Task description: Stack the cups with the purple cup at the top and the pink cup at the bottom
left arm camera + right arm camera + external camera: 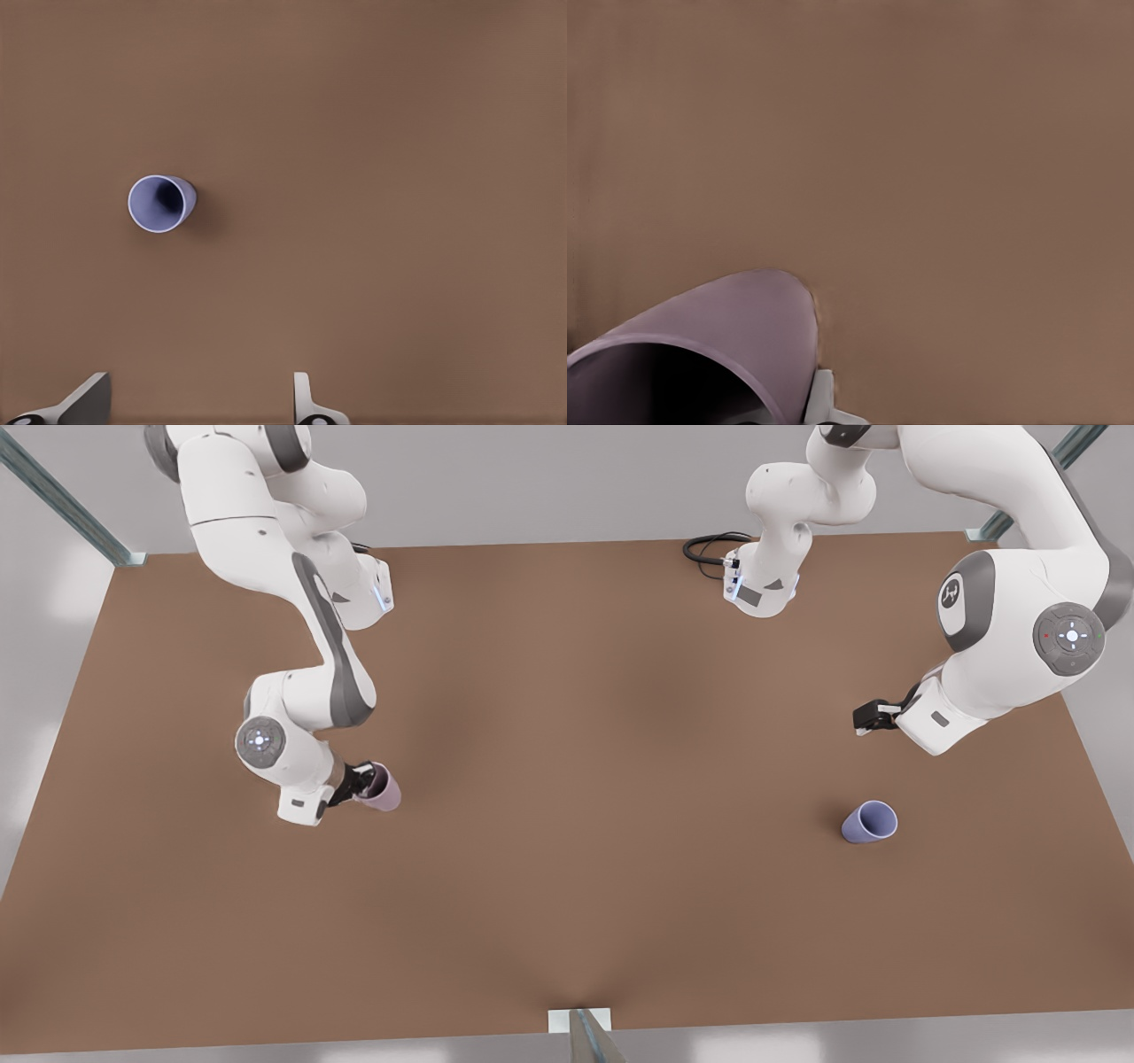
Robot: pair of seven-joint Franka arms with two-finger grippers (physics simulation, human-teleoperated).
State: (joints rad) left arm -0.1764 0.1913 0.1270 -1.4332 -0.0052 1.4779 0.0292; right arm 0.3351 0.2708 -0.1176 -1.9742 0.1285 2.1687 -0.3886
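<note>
Your right gripper (361, 781) is pinching the pink cup (383, 788) on the front view's left; your left gripper (864, 717), jaws spread, is hovering near the purple cup (869, 821) on the desk (567, 797). Stacking is not yet done.

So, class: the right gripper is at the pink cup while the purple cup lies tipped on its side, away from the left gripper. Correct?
Not quite. The purple cup stands upright, mouth up, as the front view shows. The right gripper is at the pink cup, and the left gripper is apart.
</note>
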